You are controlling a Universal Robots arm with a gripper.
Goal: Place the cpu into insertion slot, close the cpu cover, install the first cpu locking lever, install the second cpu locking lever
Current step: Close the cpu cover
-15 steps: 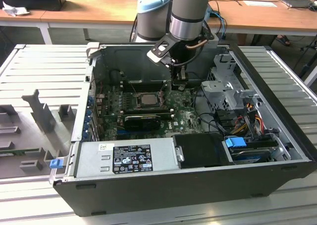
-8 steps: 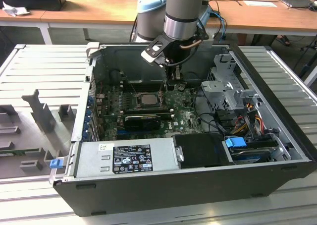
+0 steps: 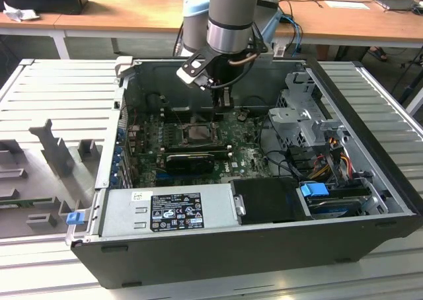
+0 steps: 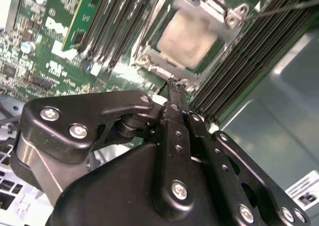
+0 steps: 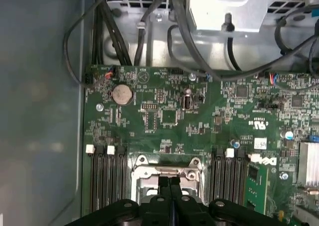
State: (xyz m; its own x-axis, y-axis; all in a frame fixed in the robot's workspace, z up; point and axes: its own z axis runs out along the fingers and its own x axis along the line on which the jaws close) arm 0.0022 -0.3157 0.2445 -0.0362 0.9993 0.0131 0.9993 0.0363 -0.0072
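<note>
Gripper point(image 4: 173, 89) fingers pinched together, nothing held, tip just beside the cpu cover point(image 4: 219, 14) edge. Second wrist view shows the cpu point(image 4: 187, 37) seated in the insertion slot point(image 3: 198, 135), cover down. Exterior view places the gripper above the board inside the open computer case point(image 3: 264, 254).

Bright, even room light falls on the computer case point(image 3: 218, 260) in the exterior view, while the green board point(image 3: 248, 158) inside it lies in shade. In the second wrist view, glare washes the chip point(image 4: 187, 37) pale. The first wrist view is dim and bluish.
</note>
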